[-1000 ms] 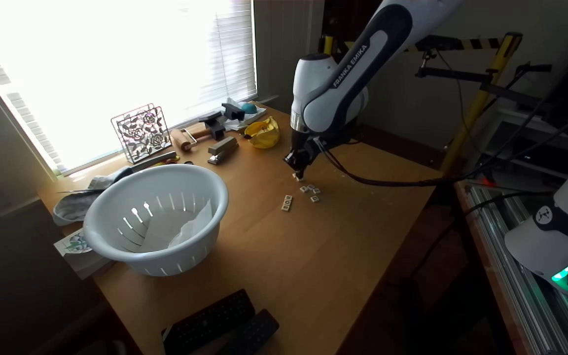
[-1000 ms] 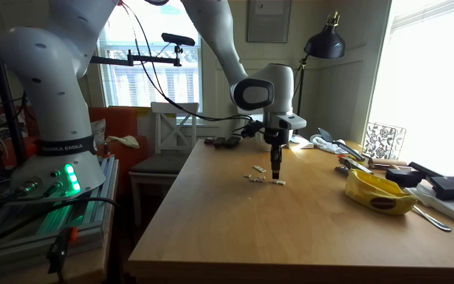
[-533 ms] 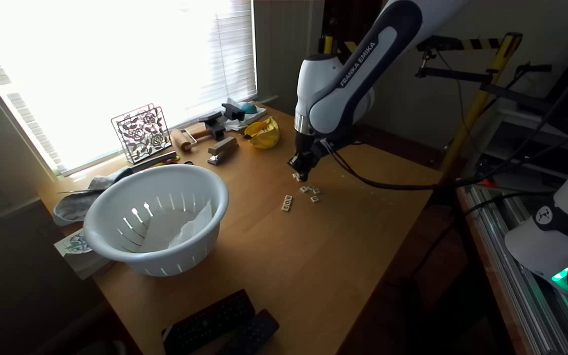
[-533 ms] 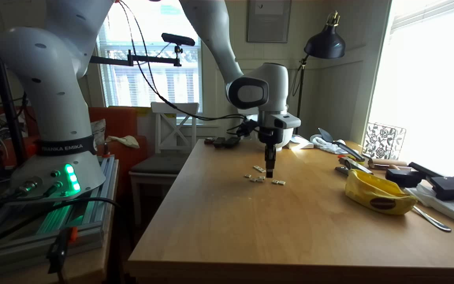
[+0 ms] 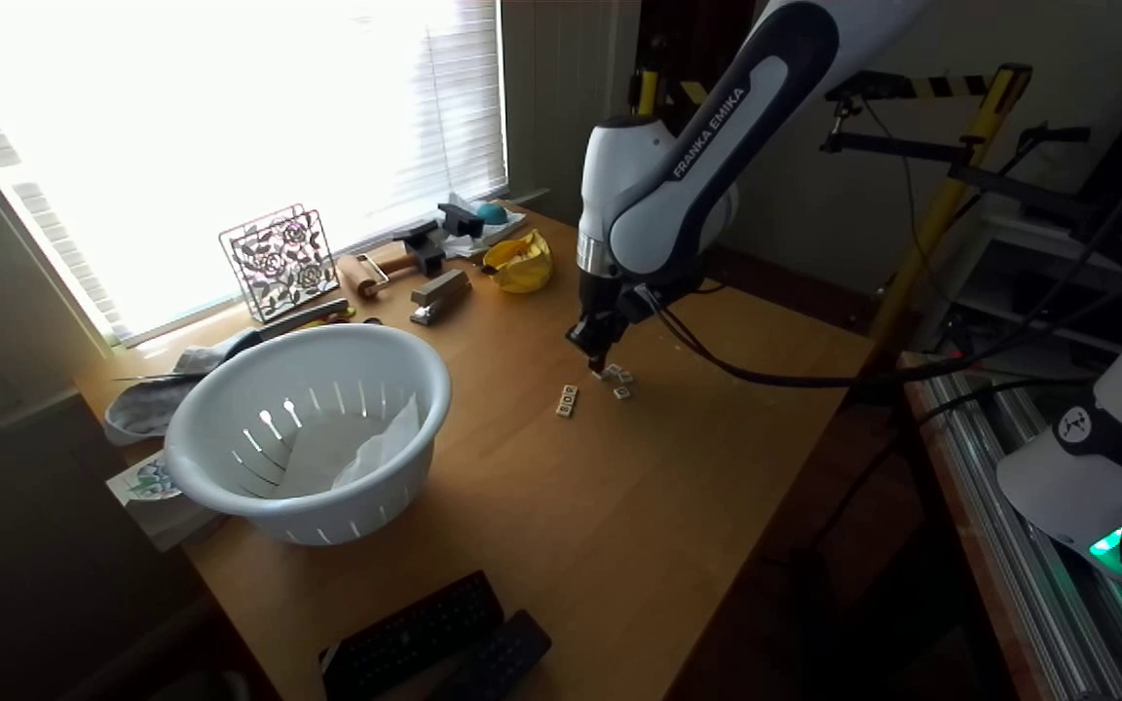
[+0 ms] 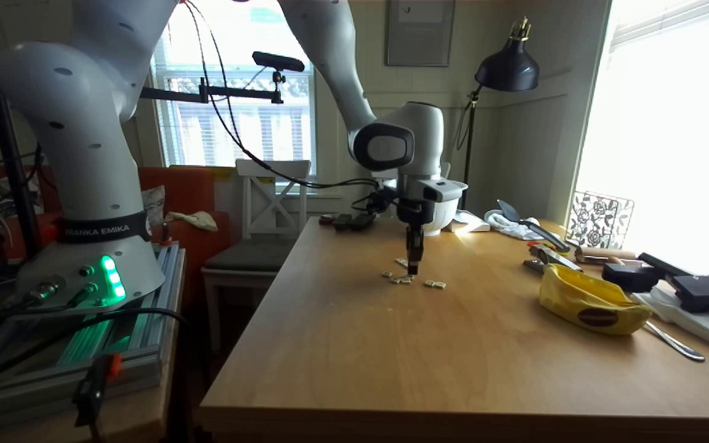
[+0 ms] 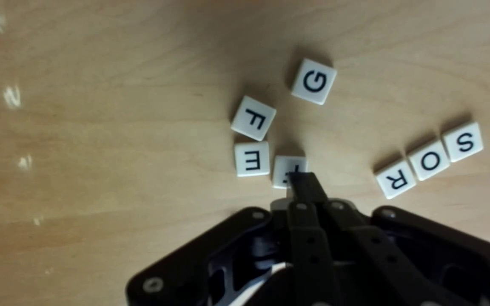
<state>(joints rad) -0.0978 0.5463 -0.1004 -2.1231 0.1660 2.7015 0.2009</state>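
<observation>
My gripper is shut and points down at a group of small white letter tiles on the wooden table. Its fingertips cover part of one tile, whose letter is half hidden; whether they touch it I cannot tell. Beside that tile lies an E tile, with an F tile at its corner and a G tile apart. S, O and R tiles form a slanted row to the right. In an exterior view, two more tiles lie near the gripper. Nothing is visibly held.
A white colander stands near the window side, with dark remotes at the table's end. A stapler, a yellow pouch and a flowered metal holder line the window edge. A cable hangs from the arm.
The shut gripper has moved across from the two-tile pair to the cluster, and is now over a tile there. No tile has visibly shifted.
</observation>
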